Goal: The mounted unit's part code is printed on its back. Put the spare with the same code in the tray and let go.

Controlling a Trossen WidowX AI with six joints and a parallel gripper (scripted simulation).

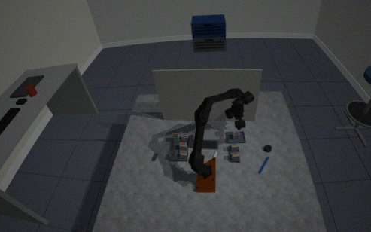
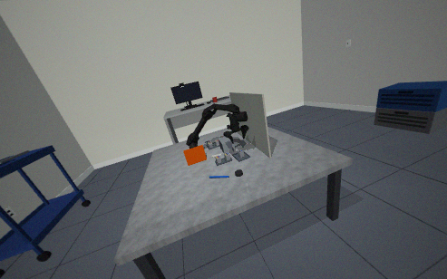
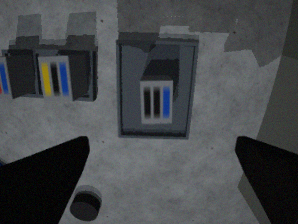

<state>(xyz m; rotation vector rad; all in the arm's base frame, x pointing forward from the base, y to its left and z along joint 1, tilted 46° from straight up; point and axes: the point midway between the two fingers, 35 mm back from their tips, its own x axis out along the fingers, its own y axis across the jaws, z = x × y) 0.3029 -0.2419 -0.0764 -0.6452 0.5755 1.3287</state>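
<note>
Jaws released, nothing gripped, above tray (image 3: 157, 88); only the wrist view resolves the spare's (image 3: 158, 95) black-black-blue stripes; no writing legible.

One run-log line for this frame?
pincer: open, empty | spare: black-black-blue stripes, in tray | arm: above tray

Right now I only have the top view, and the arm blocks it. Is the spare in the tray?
Observer: Yes. The wrist view shows the spare lying inside the tray, directly below the end effector.
Operator: End effector open?
Observer: Open. The fingers stand wide apart at the frame edges, with nothing between them.
Operator: Code on the spare?
Observer: Three stripes: black, black, blue.
Operator: Anything similar nearby?
Observer: The neighbouring part, to the tray's left in the wrist view, reads yellow, black, blue.
</note>
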